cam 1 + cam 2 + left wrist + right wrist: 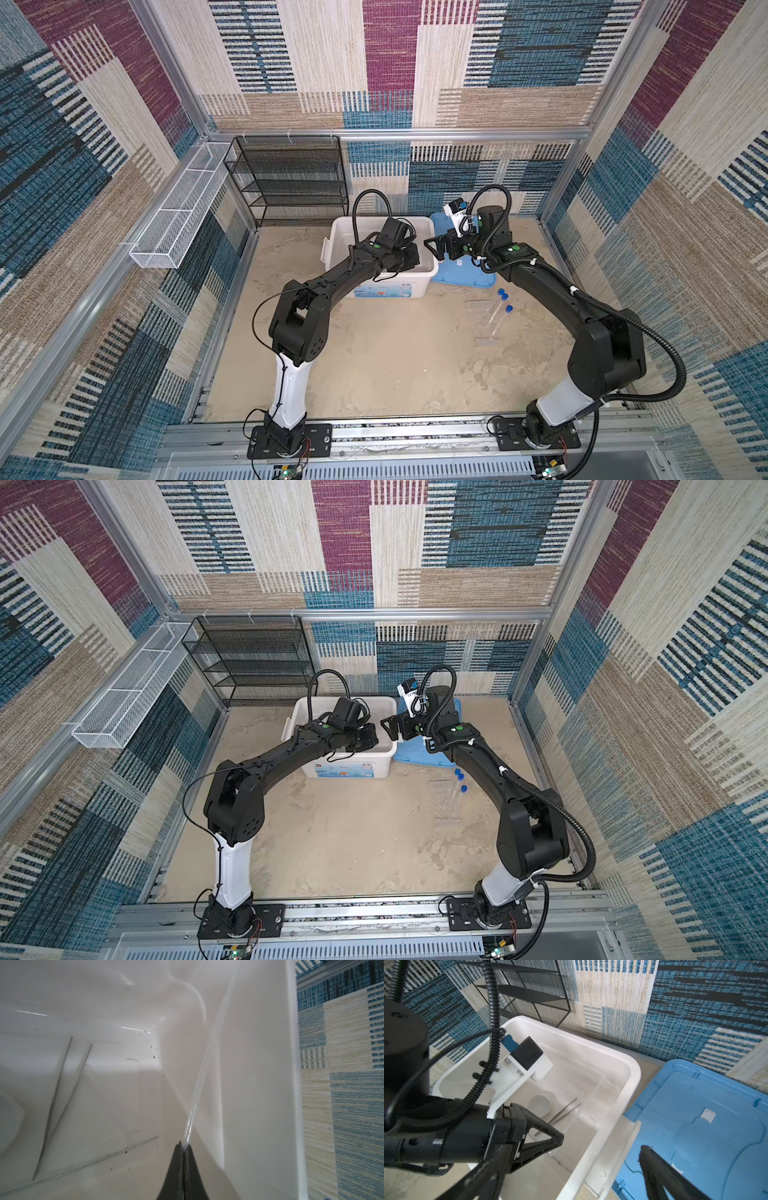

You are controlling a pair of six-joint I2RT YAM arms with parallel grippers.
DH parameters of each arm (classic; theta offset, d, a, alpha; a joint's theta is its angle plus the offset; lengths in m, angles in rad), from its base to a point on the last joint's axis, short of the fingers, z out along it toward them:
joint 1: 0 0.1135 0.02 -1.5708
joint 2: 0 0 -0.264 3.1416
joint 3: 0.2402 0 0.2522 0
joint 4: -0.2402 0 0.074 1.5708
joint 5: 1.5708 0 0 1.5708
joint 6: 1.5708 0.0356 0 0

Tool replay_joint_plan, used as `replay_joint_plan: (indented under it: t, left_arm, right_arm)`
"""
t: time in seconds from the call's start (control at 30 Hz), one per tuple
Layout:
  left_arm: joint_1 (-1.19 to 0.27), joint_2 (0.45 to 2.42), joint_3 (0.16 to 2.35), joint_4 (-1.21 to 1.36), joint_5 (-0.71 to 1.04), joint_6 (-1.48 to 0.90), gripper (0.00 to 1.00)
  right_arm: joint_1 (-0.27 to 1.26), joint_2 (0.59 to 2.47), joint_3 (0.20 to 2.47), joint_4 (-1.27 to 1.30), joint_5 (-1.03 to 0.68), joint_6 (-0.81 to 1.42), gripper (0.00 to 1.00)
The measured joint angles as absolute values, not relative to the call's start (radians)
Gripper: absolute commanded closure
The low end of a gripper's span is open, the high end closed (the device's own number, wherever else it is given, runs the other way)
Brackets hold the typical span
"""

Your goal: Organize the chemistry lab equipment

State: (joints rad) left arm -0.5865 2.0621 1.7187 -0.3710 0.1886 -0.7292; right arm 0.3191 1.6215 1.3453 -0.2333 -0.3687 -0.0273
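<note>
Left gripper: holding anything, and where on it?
Yes. The left gripper pinches a slim clear dropper at one end, inside the white tub.

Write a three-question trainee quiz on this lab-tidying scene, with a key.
1. How many blue-capped test tubes are outside the white tub?
2. True or false: the left end effector is shut on a clear dropper.
3. The tweezers lie: A beside the test tubes; B in the white tub; C in the left end effector.
Key: 1 three; 2 true; 3 B.
</note>
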Motion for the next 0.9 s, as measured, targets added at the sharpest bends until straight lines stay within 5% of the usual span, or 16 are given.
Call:
replay_joint_plan:
  t: [0.33,0.9]
  left_arm:
    - [-0.594,2.138,1.734,-0.327,0.240,-0.756,0.92]
    - [-0.595,2.209,1.788,-0.320,0.265,-0.758,0.65]
  right_arm:
    - [0.319,1.658,1.372,-0.237,-0.355,-0.043,0.00]
    - [0.319,1.725,1.405,-0.252,-0.305,-0.058,0.00]
